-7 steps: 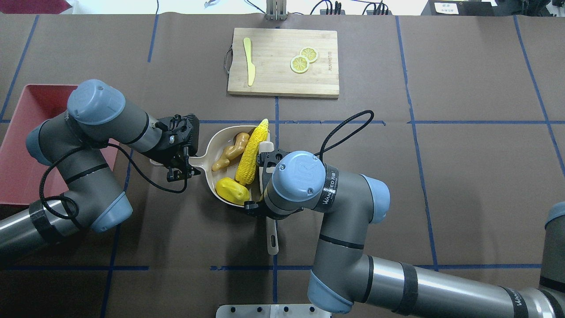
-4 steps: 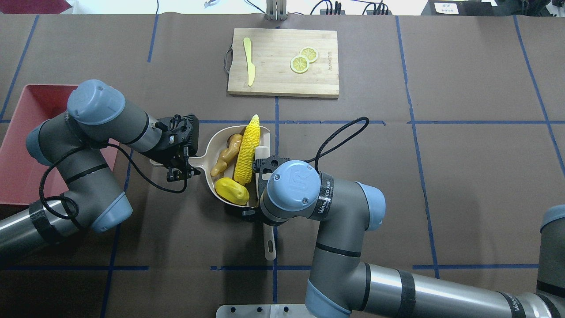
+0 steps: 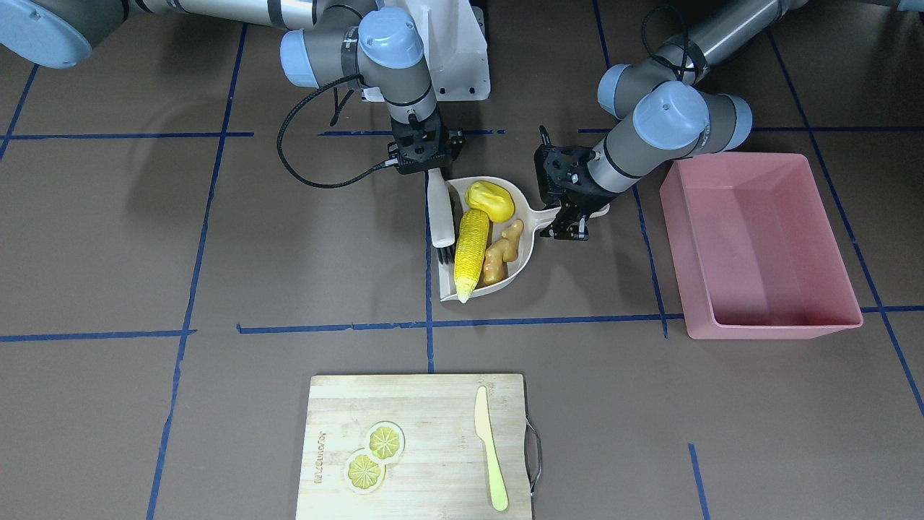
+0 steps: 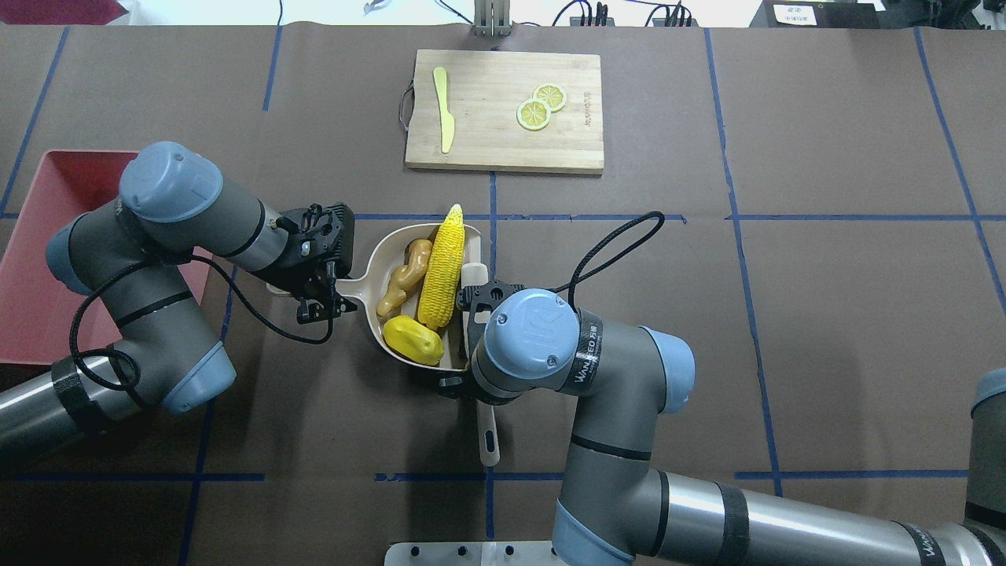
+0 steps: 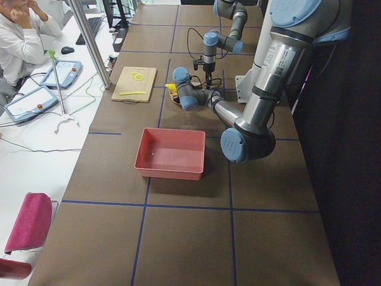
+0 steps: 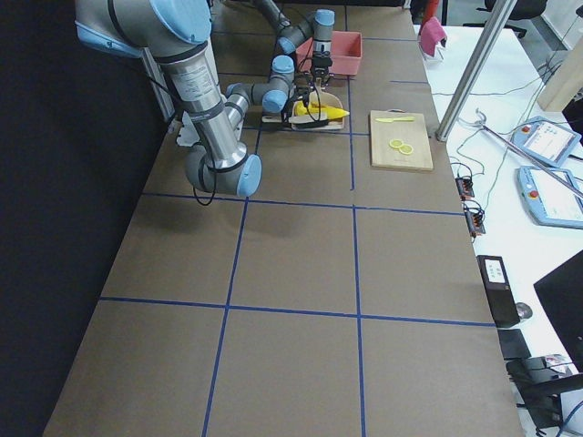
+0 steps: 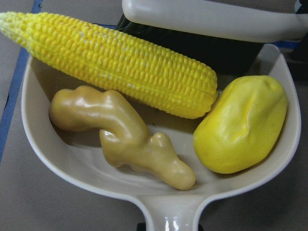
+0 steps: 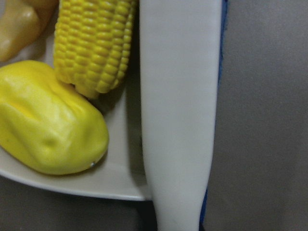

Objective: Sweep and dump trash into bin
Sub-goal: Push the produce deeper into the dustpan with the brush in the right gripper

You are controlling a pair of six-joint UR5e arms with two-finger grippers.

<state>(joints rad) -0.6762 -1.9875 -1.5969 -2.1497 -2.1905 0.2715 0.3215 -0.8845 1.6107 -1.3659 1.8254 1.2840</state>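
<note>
The trash lies in a beige dustpan (image 4: 376,250): a long corn cob (image 4: 440,267), a tan ginger root (image 4: 405,275) and a yellow potato-like lump (image 4: 413,339). My left gripper (image 3: 570,222) is shut on the dustpan's handle. The left wrist view shows all three pieces in the pan (image 7: 163,211). My right gripper (image 3: 432,172) is shut on a white brush (image 3: 439,209), whose black bristles rest at the pan's open side against the corn. The pink bin (image 3: 758,245) stands beside the left arm, apart from the pan, with nothing in it.
A wooden cutting board (image 4: 503,110) lies across the table with two lemon slices (image 4: 541,106) and a pale yellow knife (image 4: 444,118) on it. Blue tape lines cross the brown table cover. A seated person (image 5: 24,36) shows in the left side view.
The brush pushed the corn leftward, further into the dustpan, then the right arm drew back slightly to the right. The left arm and dustpan stayed still.
</note>
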